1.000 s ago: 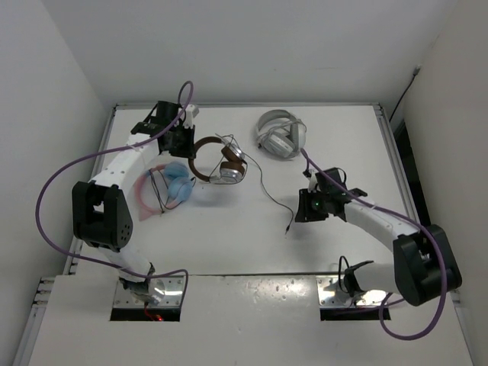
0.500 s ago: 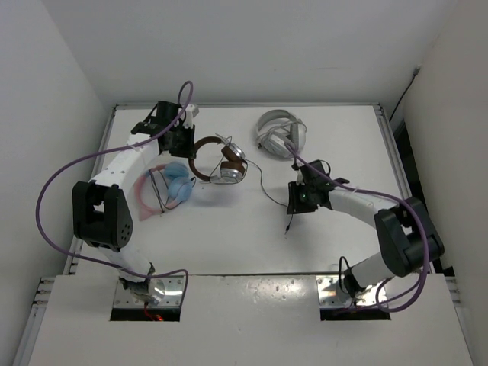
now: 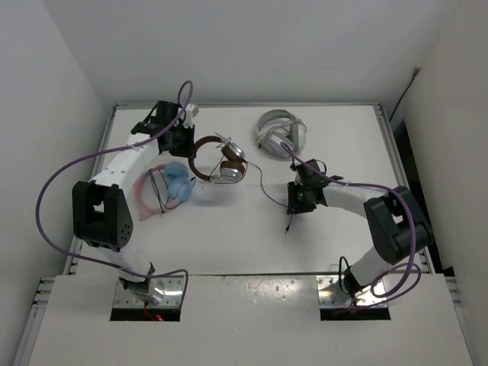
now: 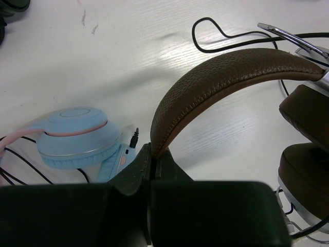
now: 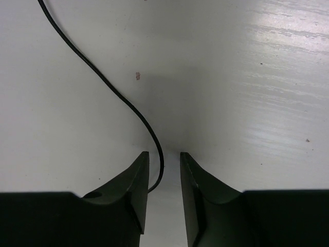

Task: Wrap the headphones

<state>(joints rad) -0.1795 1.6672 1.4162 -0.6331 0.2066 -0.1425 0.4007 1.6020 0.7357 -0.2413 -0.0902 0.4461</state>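
Observation:
The headphones (image 3: 219,158) hang in the air above the back middle of the table, brown headband arched and silver-brown earcups to the right. My left gripper (image 3: 185,145) is shut on the left end of the headband (image 4: 221,77), which is pinched between its jaws (image 4: 152,152). The thin black cable (image 3: 268,192) trails right and forward, ending in a plug (image 3: 287,228). My right gripper (image 3: 294,203) is low over that cable. In the right wrist view the gripper (image 5: 163,154) is open and the cable (image 5: 103,82) runs between its fingers, unpinched.
Larger white-grey headphones (image 3: 280,136) sit at the back right, just behind the right arm. Blue-and-pink headphones (image 3: 171,184) with their own cable lie beside the left gripper, and they also show in the left wrist view (image 4: 77,134). White walls close in on three sides.
The right arm has swung left and down onto the cable, which now passes between its fingers. The left arm and the headphones have not moved.

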